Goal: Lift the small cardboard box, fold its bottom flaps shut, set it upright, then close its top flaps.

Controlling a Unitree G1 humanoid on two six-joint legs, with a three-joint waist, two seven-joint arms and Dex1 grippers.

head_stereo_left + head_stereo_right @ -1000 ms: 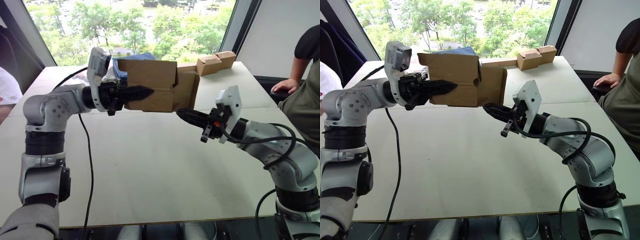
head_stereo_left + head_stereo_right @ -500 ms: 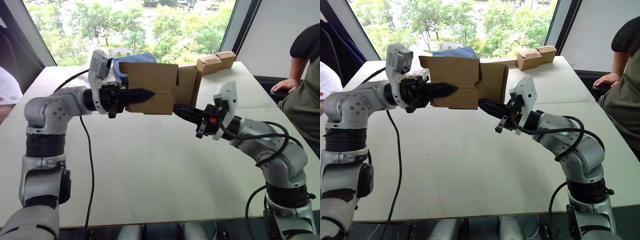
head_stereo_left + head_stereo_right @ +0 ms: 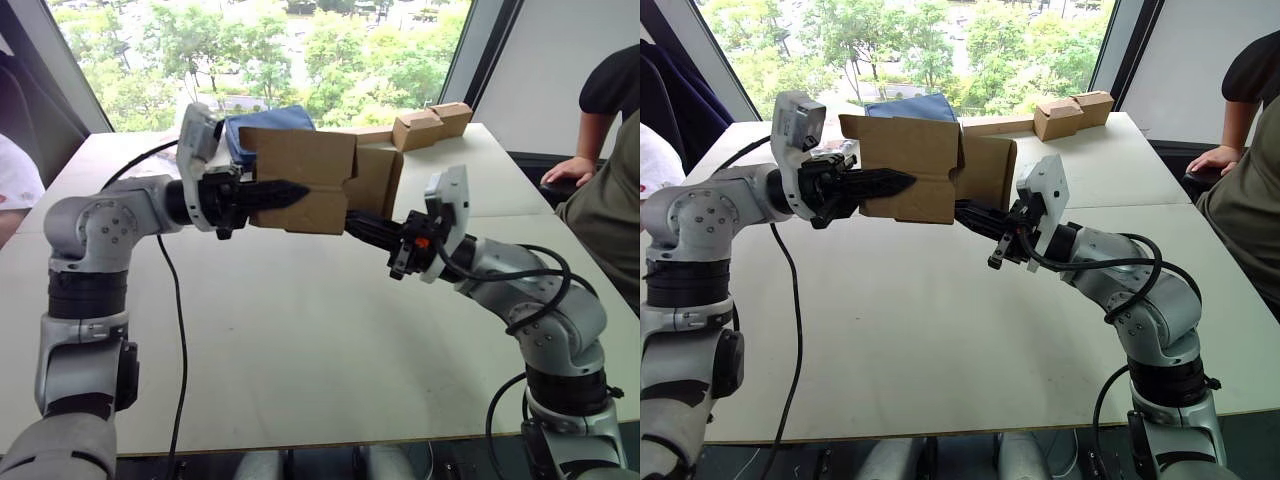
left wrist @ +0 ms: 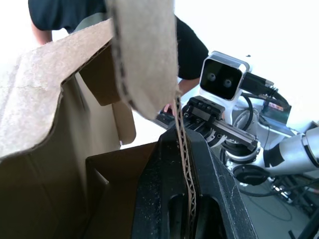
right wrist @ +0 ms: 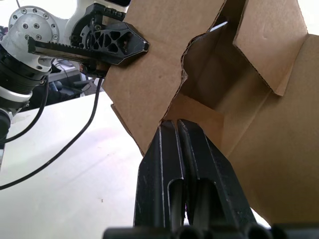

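Observation:
My left gripper [image 3: 298, 190] holds the small cardboard box [image 3: 305, 165] sideways above the table, shut on one side wall; the corrugated edge sits between its fingers [image 4: 182, 149]. The box's end toward my right arm stands open, its bottom flaps [image 3: 378, 178] splayed outward. My right gripper [image 3: 352, 222] is shut, and its tips touch the lower flap at that open end [image 5: 199, 112]. A top flap [image 4: 144, 50] hangs at the opposite end, near my left wrist. The box's inside is hollow.
Two joined tan boxes [image 3: 432, 122] lie at the table's far right. A blue object [image 3: 268, 122] sits behind the held box. A person's hand [image 3: 565, 172] rests at the right table edge; another person [image 3: 15, 175] is at the left. A black cable [image 3: 178, 330] crosses the table [image 3: 300, 340].
My right gripper has barely moved, its tips still at the box's lower flap. The box in my left gripper has barely shifted.

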